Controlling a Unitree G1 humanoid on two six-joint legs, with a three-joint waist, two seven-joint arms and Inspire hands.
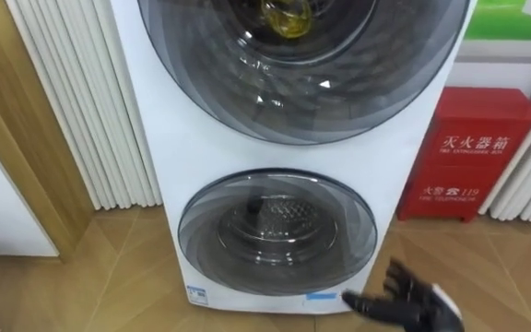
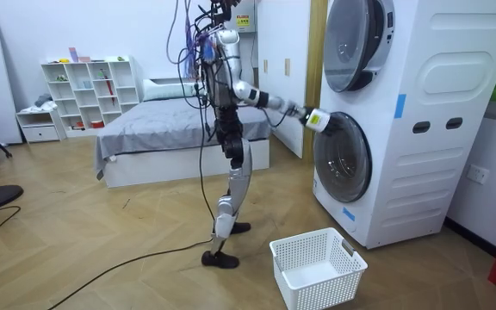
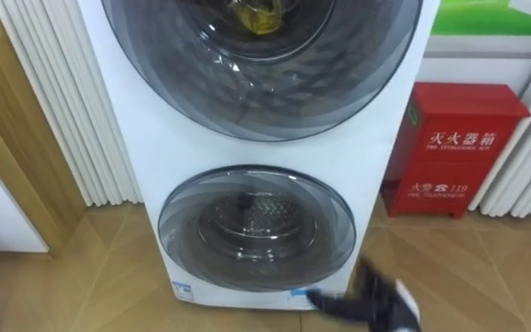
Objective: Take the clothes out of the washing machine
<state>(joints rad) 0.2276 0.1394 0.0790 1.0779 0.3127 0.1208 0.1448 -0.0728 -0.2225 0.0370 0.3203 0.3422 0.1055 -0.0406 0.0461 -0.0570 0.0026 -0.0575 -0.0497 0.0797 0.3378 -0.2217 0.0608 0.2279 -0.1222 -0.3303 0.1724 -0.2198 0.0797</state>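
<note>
A tall white washing machine (image 1: 155,138) with a smooth, glossy casing is faced by the robot, which is seen in the room view standing on the herringbone wooden floor (image 1: 109,267) with its right arm stretched toward the machine's front. Two round doors of dark, tinted glass are set one above the other, and the upper one is ajar, the lower one shut. Through the lower door (image 1: 330,263) a perforated metal drum (image 1: 279,217) is seen. Behind the glass of the upper door (image 1: 339,92) a yellowish thing (image 1: 284,18) is made out (whether it is clothing cannot be told).

The black right hand (image 1: 413,297) is held released, fingers spread and grasping nothing, by the lower door's lower right edge; contact with the door cannot be judged.

A white, perforated plastic laundry basket (image 2: 321,288) is set on the floor near the robot's feet, its bare bottom showing. A red boxy fire-extinguisher cabinet (image 1: 473,152) stands beside the machine.
</note>
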